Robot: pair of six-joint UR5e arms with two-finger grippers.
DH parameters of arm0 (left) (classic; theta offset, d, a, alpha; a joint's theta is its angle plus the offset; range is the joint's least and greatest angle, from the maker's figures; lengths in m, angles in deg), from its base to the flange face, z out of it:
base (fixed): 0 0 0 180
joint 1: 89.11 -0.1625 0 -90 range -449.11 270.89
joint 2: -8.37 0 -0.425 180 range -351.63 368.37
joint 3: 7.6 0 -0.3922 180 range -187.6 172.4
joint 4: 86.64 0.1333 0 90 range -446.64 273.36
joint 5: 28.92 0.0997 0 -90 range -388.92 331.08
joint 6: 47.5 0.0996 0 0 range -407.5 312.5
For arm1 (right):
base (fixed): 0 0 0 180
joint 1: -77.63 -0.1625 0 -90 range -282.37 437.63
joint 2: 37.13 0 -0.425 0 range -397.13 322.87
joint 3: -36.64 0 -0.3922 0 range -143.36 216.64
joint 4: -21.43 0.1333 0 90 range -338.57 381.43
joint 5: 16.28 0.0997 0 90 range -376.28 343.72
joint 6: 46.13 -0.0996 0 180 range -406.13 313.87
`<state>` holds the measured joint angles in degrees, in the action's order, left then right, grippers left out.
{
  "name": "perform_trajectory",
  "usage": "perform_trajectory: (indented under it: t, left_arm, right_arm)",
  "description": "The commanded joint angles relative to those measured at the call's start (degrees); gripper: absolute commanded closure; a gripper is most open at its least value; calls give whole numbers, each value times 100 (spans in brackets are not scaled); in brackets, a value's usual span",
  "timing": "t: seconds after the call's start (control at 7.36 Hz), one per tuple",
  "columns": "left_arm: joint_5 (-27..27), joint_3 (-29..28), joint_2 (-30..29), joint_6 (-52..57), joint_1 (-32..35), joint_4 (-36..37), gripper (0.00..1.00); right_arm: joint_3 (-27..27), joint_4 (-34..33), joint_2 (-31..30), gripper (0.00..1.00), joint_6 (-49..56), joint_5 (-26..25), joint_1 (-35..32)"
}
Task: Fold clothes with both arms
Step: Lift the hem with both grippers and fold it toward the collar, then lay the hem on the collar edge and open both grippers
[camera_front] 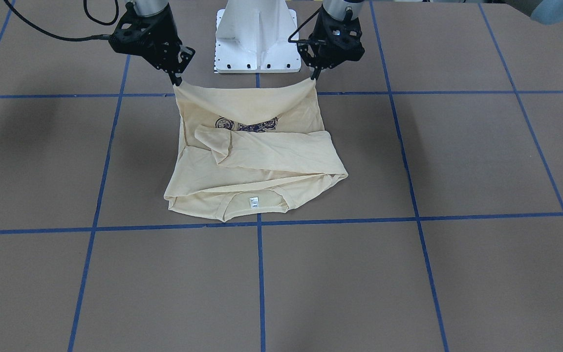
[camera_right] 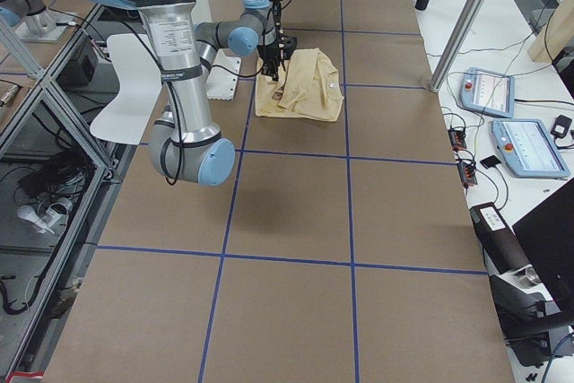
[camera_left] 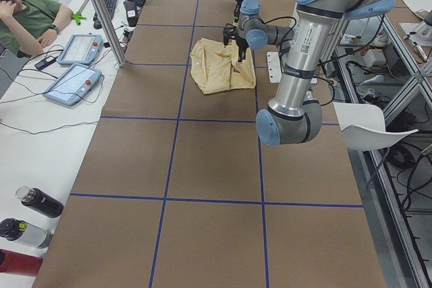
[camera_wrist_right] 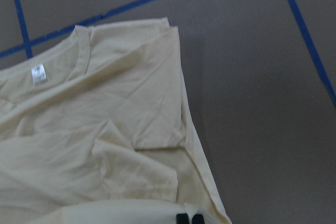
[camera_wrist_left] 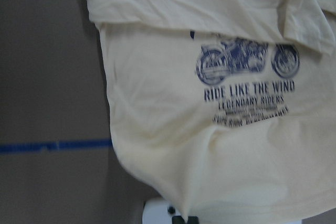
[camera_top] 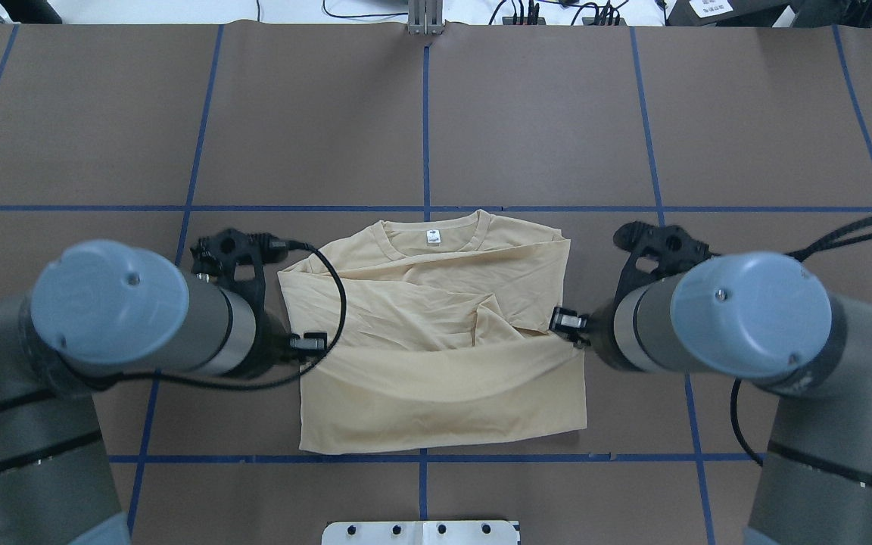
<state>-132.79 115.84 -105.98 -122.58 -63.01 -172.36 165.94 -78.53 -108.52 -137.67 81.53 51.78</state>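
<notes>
The left end effector hangs a little above the table near the robot-side edge, its fingers pinched tight on one corner of the hem of the T-shirt; from that corner the hem runs across, sagging in the middle, parallel to the robot-side edge; below the raised hem the cloth slopes down to the table, and the navy print shows on its upper side; a sleeve lies folded across the body, and the neck label marks the collar, which points toward the far edge; so the shirt's long line runs from the robot-side edge out toward the far edge, midway between the table's two ends; the right end effector is clamped on the other hem corner, at about the same height.

Everything that matters lies straight ahead of both end effectors, away from the robot; neither arm is nearer, each has its own corner; I would judge the coming move to be carrying the hem forward over the body toward the collar, both arms level so the edge lands square.

The table is flat, matte brown, crossed by blue tape lines; the collar sits just short of one that runs across, and brown surface carries on beyond it toward the far edge; the cloth looks thin and limp, so the middle will likely droop and touch first.
</notes>
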Motion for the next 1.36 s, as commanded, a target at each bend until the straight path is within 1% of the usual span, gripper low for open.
perform_trajectory:
  t: [0.0,0.14,0.27,0.41,0.54,0.68,0.82,0.95,1.09,1.22]
  left_arm:
    - [25,-145,-61,529,903,3,100]
    - [42,-162,-70,538,1010,-5,100]
    - [34,-415,-113,538,1003,-40,100]
    - [77,-974,-296,538,1002,-223,100]
    - [191,-1598,-350,538,994,-756,100]
    - [200,-2178,-342,547,994,-1457,100]
    - [261,-2593,-368,547,985,-1812,100]
    - [306,-2762,-386,547,967,-2007,100]
    - [306,-2773,-395,556,959,-2035,100]
    - [289,-2738,-412,573,959,-2053,14]
  right_arm:
    - [-106,3,290,100,206,133,-945]
    - [-175,11,431,100,206,168,-1070]
    - [-750,159,659,100,224,142,-1080]
    - [-1609,779,852,100,293,116,-1080]
    - [-2279,1516,846,100,311,107,-1080]
    - [-2816,2054,854,100,416,98,-1132]
    - [-3135,2294,872,100,530,98,-1150]
    - [-3295,2305,889,100,566,46,-1150]
    - [-3305,2305,890,100,566,37,-1150]
    - [-3331,2305,890,37,566,28,-1150]
